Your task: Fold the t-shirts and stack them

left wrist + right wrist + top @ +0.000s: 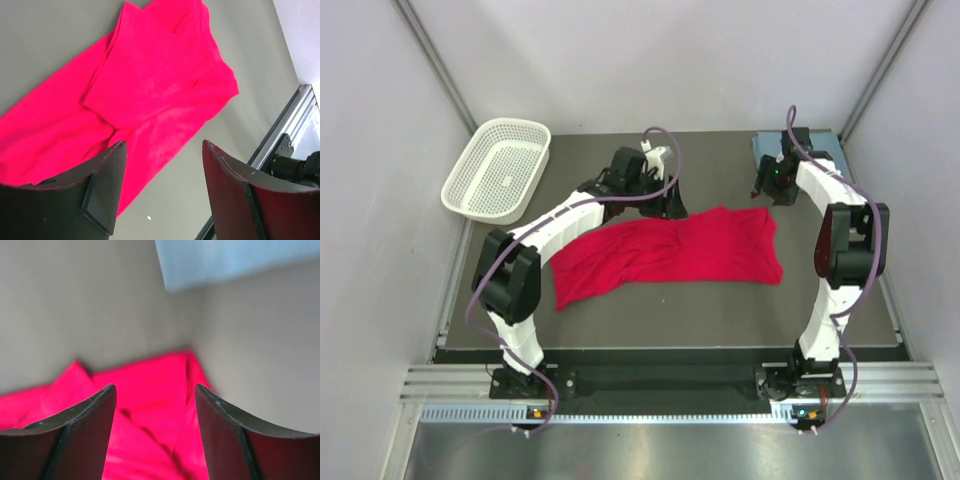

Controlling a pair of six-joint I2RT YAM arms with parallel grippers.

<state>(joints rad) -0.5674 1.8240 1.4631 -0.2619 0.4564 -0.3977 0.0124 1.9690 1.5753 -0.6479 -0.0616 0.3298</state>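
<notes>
T-shirts, two: red t-shirt point(670, 255) spread out, blue-grey t-shirt point(240, 260) beyond; left tool point(162, 145) and right tool point(155, 387) wide, empty.

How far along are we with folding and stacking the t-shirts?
Done: the dusty blue-grey cloth shirt lies flat, seemingly folded, far right. In hand: the left end effector and right end effector hover open over the rumpled bright red cloth shirt. Left: folding and stacking it.

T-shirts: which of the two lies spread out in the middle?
The red t-shirt, sprawled wide at centre; the blue-grey t-shirt sits compact in the far right corner.
</notes>
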